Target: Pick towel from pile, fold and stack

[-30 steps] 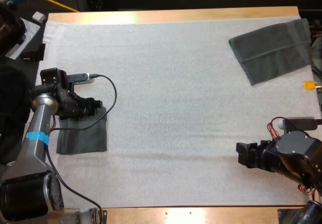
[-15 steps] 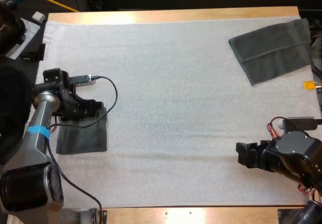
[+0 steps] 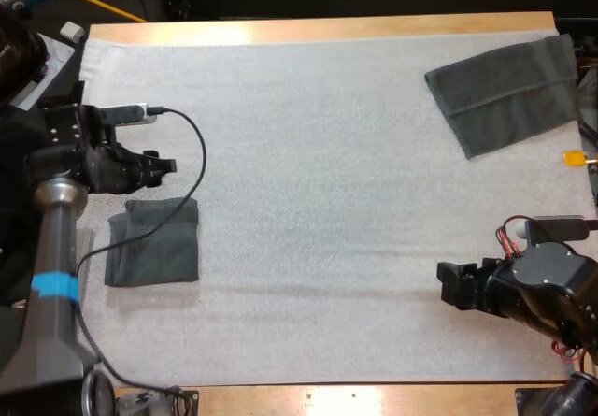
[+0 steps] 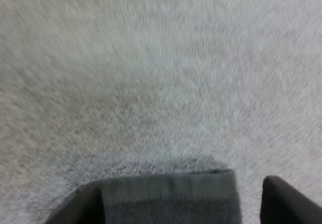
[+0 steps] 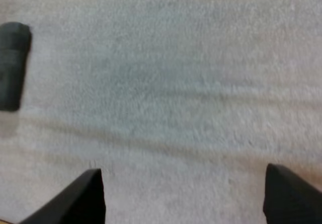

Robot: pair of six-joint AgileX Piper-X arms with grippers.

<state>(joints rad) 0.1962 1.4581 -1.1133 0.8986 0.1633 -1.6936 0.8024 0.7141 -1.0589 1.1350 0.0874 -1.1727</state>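
While the left gripper [image 3: 171, 165] hovers spread, folded towel [image 3: 154, 252] lies beside.

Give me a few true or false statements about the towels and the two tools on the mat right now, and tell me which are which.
1. The folded towel lies on the mat close to the left tool. True.
2. The left tool is shut on the folded towel. False: it is open and clear of the towel.
3. A second towel lies flat at the mat's far right. True.
4. The right tool holds a towel. False: it is open over bare mat, with nothing in it.
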